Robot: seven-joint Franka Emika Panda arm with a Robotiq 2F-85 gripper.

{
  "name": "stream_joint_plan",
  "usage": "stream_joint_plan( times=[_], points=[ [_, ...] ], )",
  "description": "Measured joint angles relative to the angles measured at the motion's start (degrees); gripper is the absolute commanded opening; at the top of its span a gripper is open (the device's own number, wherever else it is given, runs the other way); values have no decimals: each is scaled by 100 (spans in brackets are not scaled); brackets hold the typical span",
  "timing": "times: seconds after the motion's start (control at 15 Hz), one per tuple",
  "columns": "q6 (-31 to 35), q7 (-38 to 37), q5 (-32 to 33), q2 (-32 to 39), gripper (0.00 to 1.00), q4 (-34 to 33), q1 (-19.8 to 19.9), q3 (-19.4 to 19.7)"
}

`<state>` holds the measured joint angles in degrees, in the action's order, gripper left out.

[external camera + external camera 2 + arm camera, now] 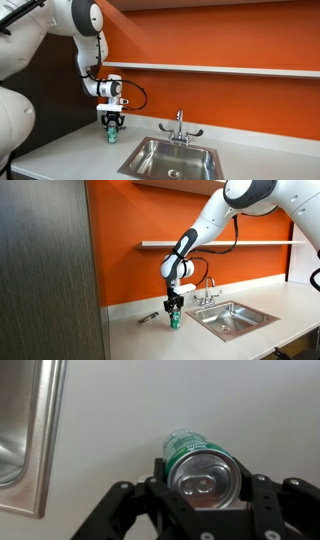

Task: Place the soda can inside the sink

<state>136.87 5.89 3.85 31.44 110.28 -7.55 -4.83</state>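
The green soda can [188, 453] with a silvery top stands upright on the light counter, to the right of the sink rim [45, 430] in the wrist view. My gripper [203, 470] reaches down over it, with a finger pressed against each side of the can. In both exterior views the can [112, 136] [174, 321] sits on the counter beside the stainless-steel sink [150, 155] [210, 321], outside the basin, and the gripper [113, 124] [174, 308] is around its upper part.
A chrome two-handled faucet [179, 125] [208, 288] stands behind the basin. A white shelf [220, 68] runs along the orange wall. A small dark pen-like object [147, 317] lies on the counter. A tall dark panel [50, 270] stands beside the counter.
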Motion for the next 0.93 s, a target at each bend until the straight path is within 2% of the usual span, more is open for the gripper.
stream_joint_plan(
  times=[0.93],
  points=[
    [-3,-25,0,-460,38,297,39,177]
  ],
)
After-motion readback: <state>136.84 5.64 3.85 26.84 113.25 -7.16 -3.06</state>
